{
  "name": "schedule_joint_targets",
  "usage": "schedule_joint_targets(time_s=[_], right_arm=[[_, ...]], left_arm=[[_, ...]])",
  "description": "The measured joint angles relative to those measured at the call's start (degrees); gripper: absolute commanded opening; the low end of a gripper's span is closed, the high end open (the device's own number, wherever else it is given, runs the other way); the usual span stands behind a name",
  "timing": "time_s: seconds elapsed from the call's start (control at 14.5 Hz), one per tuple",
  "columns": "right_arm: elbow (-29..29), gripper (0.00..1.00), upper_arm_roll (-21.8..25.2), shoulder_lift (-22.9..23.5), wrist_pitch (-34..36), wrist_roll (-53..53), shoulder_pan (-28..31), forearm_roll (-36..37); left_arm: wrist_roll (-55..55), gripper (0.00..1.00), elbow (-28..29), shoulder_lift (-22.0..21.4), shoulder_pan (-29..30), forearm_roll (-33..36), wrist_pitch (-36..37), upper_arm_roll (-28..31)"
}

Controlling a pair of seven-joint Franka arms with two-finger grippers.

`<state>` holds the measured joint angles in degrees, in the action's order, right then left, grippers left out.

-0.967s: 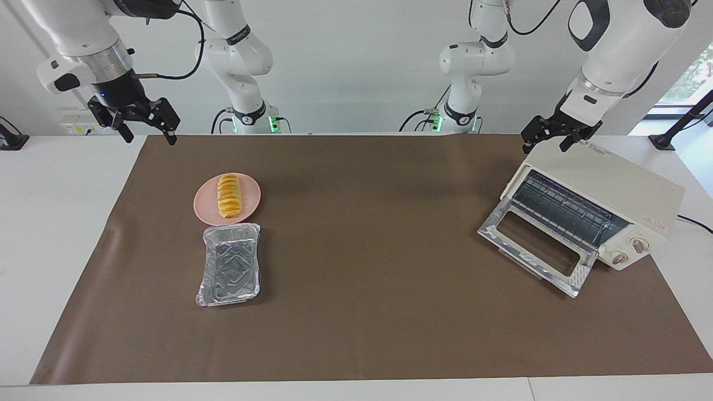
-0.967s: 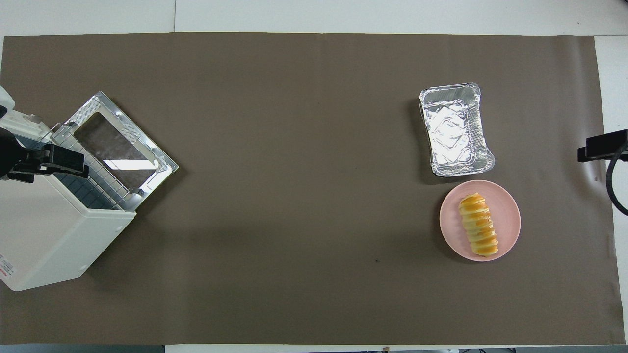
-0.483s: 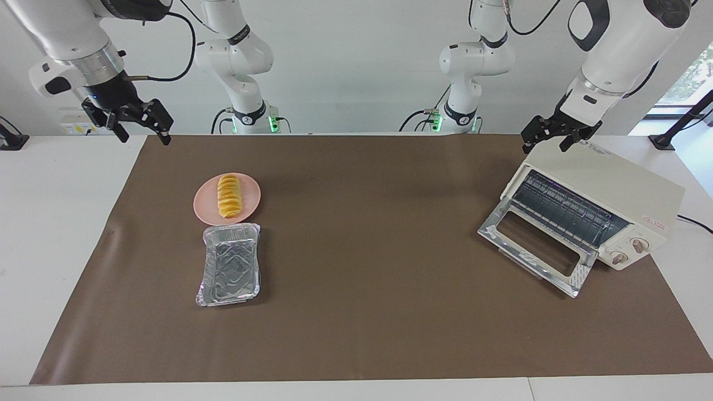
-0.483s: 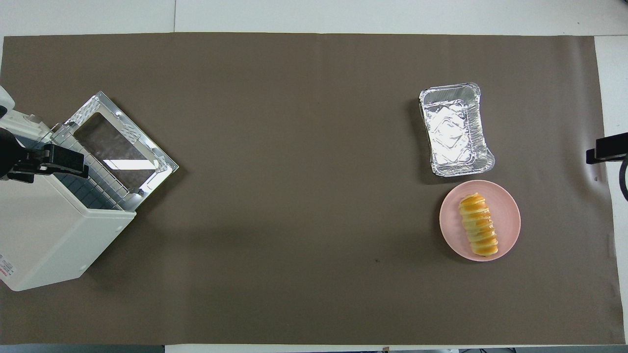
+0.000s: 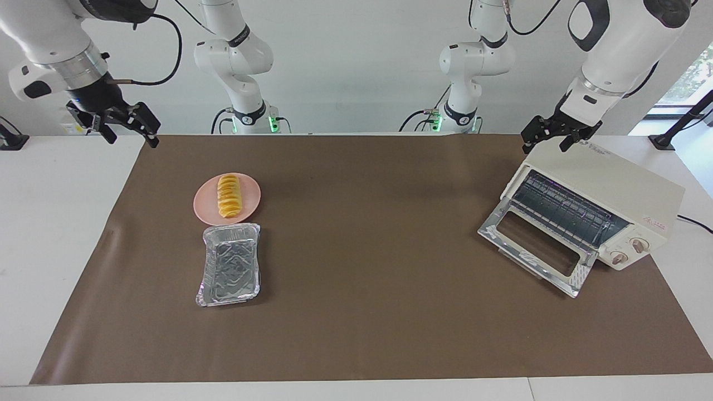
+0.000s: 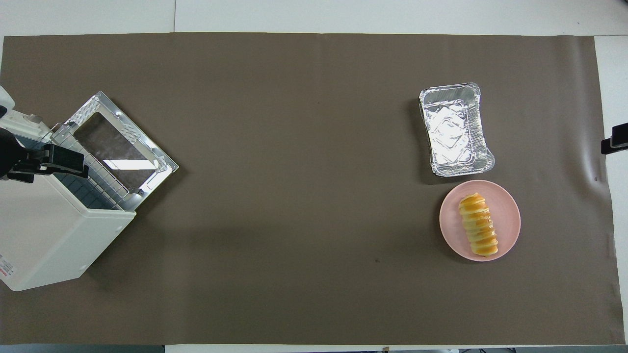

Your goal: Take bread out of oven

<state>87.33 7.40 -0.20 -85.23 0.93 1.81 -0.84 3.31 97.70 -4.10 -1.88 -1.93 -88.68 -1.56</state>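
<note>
The bread (image 5: 228, 203) lies lengthwise on a pink plate (image 5: 249, 201) in the left-centre of the facing view, out of the oven and touched by neither gripper. In the overhead view the same bread (image 6: 478, 231) sits at the right of the frame, below the middle, on the plate (image 6: 508, 215). Just beside the plate, lower in the facing view, stands a foil tray (image 5: 229, 272) with nothing in it; in the overhead view the tray (image 6: 455, 129) is directly above the plate, its rim almost touching it.

The oven (image 5: 624, 189) stands at the right of the facing view, turned at an angle, its glass door (image 5: 537, 253) folded down flat toward the lower left and its wire rack (image 5: 562, 209) showing bare. In the overhead view the oven (image 6: 44, 235) fills the lower left edge, the open door (image 6: 117, 147) above it.

The left gripper (image 5: 548, 136) hangs over the oven's top edge at the upper right of the facing view — its jaws stand apart and hold nothing. In the overhead view it (image 6: 64, 162) shows at the left edge, over the oven's mouth. The right gripper (image 5: 127, 131) is up in the air at the upper left of the facing view, over the brown mat's (image 5: 362, 312) corner, jaws spread and empty; in the overhead view only a sliver of it (image 6: 615, 144) shows at the right edge.
</note>
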Motion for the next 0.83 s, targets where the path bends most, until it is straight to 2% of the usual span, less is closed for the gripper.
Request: schedule_joint_targets(time_s=[0.21,0.83], right_arm=[[-0.04,1.0,-1.94,0.02,0.0,0.0,2.19,0.01],[-0.25,1.0,-5.01,0.01,1.33,-0.21,2.27,0.57]], left_arm=[[0.0,1.0,0.0,0.0,0.0,0.0,0.0,0.0],[0.0,1.0,0.0,0.0,0.0,0.0,0.0,0.0]])
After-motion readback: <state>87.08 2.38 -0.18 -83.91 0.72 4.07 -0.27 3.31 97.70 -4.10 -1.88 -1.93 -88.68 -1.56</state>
